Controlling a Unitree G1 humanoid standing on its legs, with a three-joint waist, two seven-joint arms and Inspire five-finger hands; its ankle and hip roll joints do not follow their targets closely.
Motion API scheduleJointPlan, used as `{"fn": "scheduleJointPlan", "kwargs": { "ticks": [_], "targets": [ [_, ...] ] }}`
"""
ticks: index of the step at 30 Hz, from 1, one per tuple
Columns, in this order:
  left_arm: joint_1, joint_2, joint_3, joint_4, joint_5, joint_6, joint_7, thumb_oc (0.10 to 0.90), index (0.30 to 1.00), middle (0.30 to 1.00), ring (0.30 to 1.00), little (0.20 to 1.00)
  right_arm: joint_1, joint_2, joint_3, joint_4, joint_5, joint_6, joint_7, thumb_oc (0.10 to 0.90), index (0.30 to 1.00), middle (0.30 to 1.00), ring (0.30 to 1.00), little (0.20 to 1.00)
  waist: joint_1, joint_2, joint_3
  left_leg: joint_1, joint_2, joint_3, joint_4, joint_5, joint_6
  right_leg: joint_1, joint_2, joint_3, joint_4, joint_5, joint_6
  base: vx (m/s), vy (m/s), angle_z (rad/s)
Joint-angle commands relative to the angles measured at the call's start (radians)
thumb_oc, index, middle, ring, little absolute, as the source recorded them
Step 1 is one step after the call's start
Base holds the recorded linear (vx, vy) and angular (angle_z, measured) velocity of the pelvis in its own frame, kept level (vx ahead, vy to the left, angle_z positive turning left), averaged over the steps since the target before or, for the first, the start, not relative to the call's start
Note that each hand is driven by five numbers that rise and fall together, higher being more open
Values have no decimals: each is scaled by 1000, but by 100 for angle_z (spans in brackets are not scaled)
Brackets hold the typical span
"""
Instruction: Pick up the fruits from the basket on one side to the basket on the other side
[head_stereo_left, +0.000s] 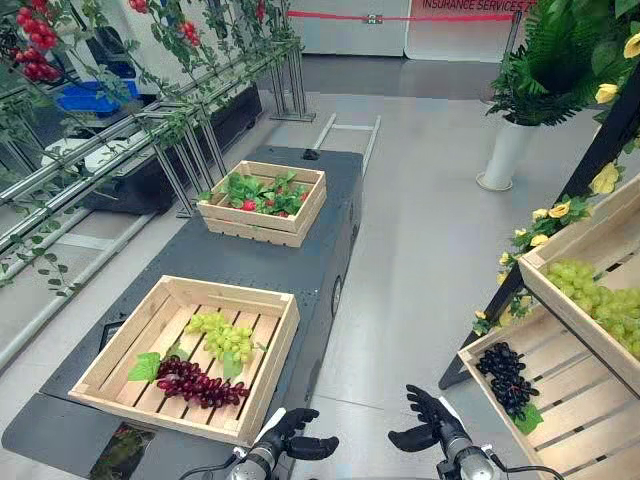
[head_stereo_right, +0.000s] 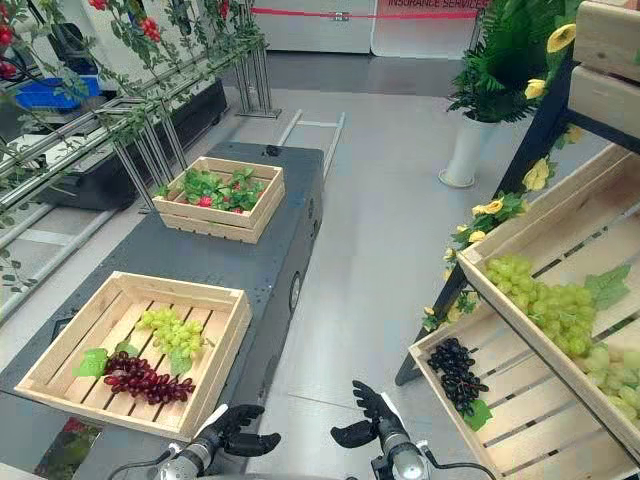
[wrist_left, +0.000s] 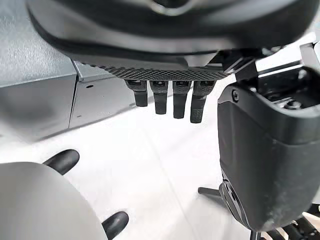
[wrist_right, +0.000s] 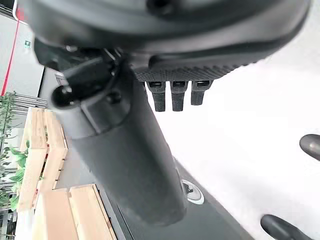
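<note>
Left hand and right hand hover empty, fingers relaxed, ready for grapes in the crate at the near edge of the cart.

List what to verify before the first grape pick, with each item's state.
1. Left hand empty, fingers relaxed: ok.
2. Right hand empty, fingers relaxed: ok.
3. Fruit reachable from above: green grapes and dark red grapes lie uncovered in the near crate on the left: ok.
4. Room on the other side: bare slats in the lower shelf crate beside the black grapes: ok.
5. A hand over the fruit: not ok; both hang low, short of either crate.
6. Which side is the source: cannot tell; both sides hold grapes.
</note>
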Motion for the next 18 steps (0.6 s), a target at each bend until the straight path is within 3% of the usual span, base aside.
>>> {"fn": "scheduleJointPlan", "kwargs": {
  "ticks": [1,6,12,14,18],
  "targets": [
    [-101,-40,-16,6,-15,-42,-5,800,900,900,900,900,-105,6,24,8,47,-29,71,800,900,900,900,900,7,-27,43,47,-55,2,10,-125,31,53,-31,19,7,-38,11,74,129,26],
    [-112,-31,-13,-1,-33,-63,19,800,900,900,900,900,-116,6,39,23,55,-29,82,800,900,900,900,900,13,-28,45,50,-54,-5,10,-123,28,57,-28,20,7,-39,6,0,0,0],
    [-119,-32,-30,4,-8,-23,-35,800,900,900,900,900,-124,10,33,33,91,-12,80,800,900,900,900,900,16,-28,49,50,-51,-2,10,-118,26,61,-26,14,7,-38,4,-32,-31,1],
    [-122,-28,-27,6,-7,-77,52,800,900,900,900,900,-124,17,32,39,82,-14,78,800,900,900,900,900,15,-25,50,51,-53,-5,10,-116,26,64,-27,13,7,-40,4,-21,-24,0],
    [-130,-4,-12,-34,60,-108,110,800,900,900,900,900,-126,20,37,32,81,-8,75,800,900,900,900,900,24,-23,55,49,-55,-14,10,-110,23,69,-29,3,7,-42,1,-12,-16,5]
  ]
}}
